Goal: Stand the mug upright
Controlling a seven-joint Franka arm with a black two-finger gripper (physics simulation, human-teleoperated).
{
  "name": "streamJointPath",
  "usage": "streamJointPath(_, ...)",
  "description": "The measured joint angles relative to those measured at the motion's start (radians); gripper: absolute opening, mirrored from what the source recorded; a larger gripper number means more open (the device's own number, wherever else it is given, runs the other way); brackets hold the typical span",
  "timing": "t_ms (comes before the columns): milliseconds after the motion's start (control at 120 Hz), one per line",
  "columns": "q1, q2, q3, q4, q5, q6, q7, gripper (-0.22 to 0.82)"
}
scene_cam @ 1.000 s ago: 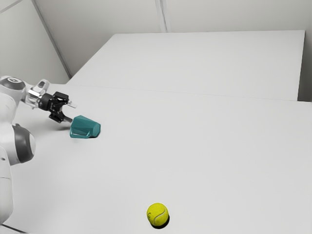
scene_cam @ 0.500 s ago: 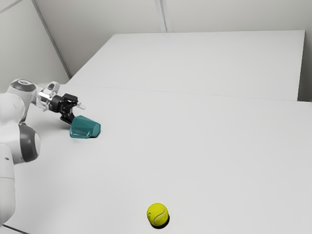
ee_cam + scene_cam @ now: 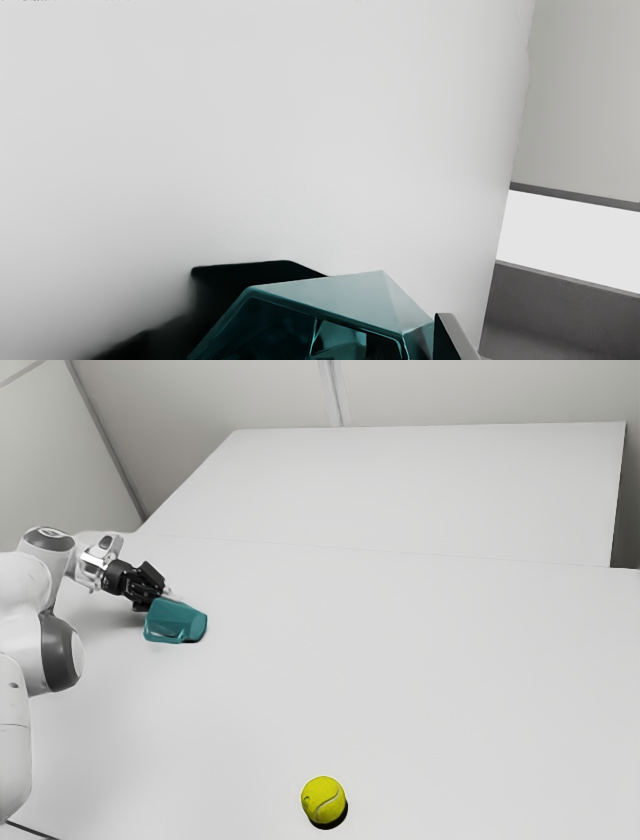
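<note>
At the exterior view's left, toward the far side: the mug, teal and faceted, lies on its side on the white table, its mouth toward the arm and its base toward the exterior view's right.
Gripper: at the mug's mouth end, tilted down toward it, pinching the mug's wall near the rim.
Fingers: in the wrist view, one stands against the mug's outside, the other a dark shape within the mouth, the wall between them.
Arm: white with grey joint covers, coming in from the exterior view's left and reaching right to the mug.
Tennis ball: yellow-green, on the near part of the table, to the right of the mug and well apart from it.
Walls: pale, rising behind the table's far side.
</note>
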Motion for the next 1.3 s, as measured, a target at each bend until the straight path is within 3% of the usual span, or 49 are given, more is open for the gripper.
streamJointPath(367, -0.016, -0.030, -0.014, 0.000, 0.000, -0.005, 0.007, -0.17)
streamJointPath(633, -0.083, -0.199, -0.019, 0.009, 0.088, -0.045, -0.005, -0.18)
streamJointPath(692, -0.110, -0.277, -0.080, -0.004, 0.225, -0.011, -0.006, -0.18)
streamJointPath(792, -0.148, -0.456, -0.198, -0.185, 0.525, 0.118, -0.008, -0.18)
streamJointPath(933, -0.237, -0.604, -0.242, -0.463, 0.878, 0.408, -0.007, -0.18)
streamJointPath(1125, -0.304, -0.629, -0.247, -0.672, 1.139, 0.847, -0.030, -0.18)
streamJointPath(1300, -0.313, -0.614, -0.247, -0.723, 1.237, 1.062, -0.070, -0.18)
